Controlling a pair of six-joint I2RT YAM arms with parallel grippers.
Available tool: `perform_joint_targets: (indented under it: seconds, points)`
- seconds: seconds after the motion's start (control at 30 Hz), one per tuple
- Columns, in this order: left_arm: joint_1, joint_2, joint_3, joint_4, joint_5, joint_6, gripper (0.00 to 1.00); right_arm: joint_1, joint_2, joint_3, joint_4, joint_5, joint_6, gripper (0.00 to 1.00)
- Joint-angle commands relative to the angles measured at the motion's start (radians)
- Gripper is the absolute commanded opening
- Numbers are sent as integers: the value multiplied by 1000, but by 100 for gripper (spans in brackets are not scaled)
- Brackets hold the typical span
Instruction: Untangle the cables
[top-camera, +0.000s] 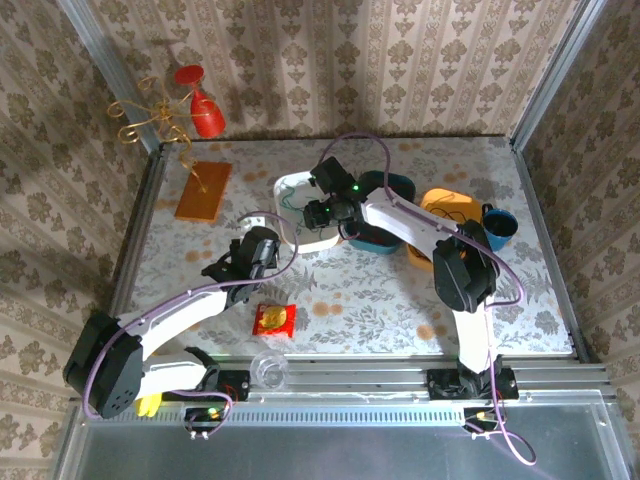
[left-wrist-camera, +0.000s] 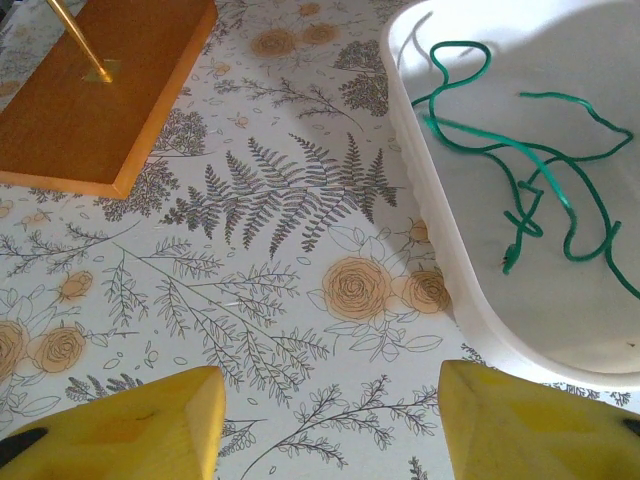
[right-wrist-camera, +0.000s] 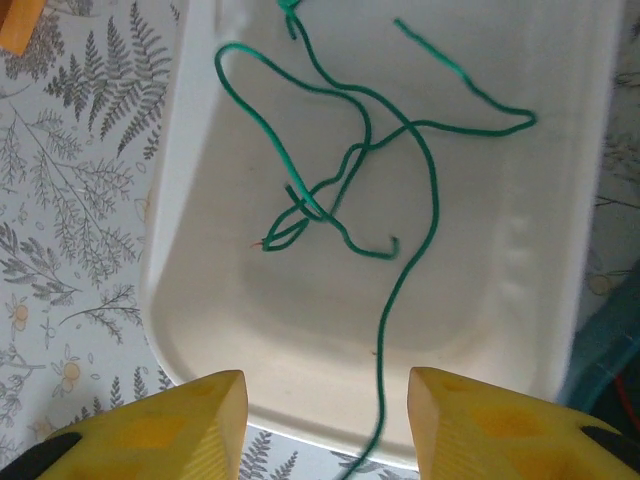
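Green cable (right-wrist-camera: 381, 350) lies looped in the white tray (right-wrist-camera: 200, 300). It looks light and floppy, so I'd pinch a free end, not the crossing. Right end effector (right-wrist-camera: 325, 400) above the tray and left end effector (left-wrist-camera: 330, 400) beside it are both open, empty.
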Motion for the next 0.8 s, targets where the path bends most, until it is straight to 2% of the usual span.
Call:
perform_joint_targets:
  seconds: [0.0, 0.1, 0.17, 0.2, 0.23, 0.27, 0.33, 0.37, 0.43, 0.5, 0.6, 0.7, 0.77]
  points:
    - [1, 6, 24, -12, -28, 0, 59, -1, -142, -100, 55, 101, 10, 48]
    - [12, 16, 20, -8, -50, 14, 60, -3, -294, -278, 160, 226, 18, 48]
    - [39, 18, 20, -16, -100, 44, 65, -16, -442, -443, 244, 374, 18, 52]
    - [61, 15, 23, -31, -129, 49, 73, -23, -510, -516, 286, 445, 14, 55]
    - [90, 9, 26, -48, -156, 54, 97, -35, -585, -610, 343, 524, -3, 57]
    - [126, 1, 27, -59, -174, 57, 100, -50, -672, -699, 403, 594, -28, 61]
    - [200, -10, 19, -64, -198, 76, 100, -94, -792, -862, 544, 677, -106, 78]
    - [228, -11, 13, -65, -235, 87, 100, -117, -843, -943, 619, 717, -157, 100]
    - [304, -4, 24, -106, -298, 60, 100, -164, -901, -1062, 731, 783, -224, 100]
    - [350, 4, 30, -100, -311, 61, 100, -223, -917, -1123, 768, 813, -262, 100]
    - [357, 26, 12, 47, -363, 194, 100, -296, -864, -1162, 795, 851, -257, 100]
    - [389, 101, -31, 232, -364, 385, 100, -319, -760, -1246, 1048, 855, -313, 100]
    - [421, 168, -44, 273, -352, 401, 100, -327, -683, -1295, 1245, 829, -352, 100]
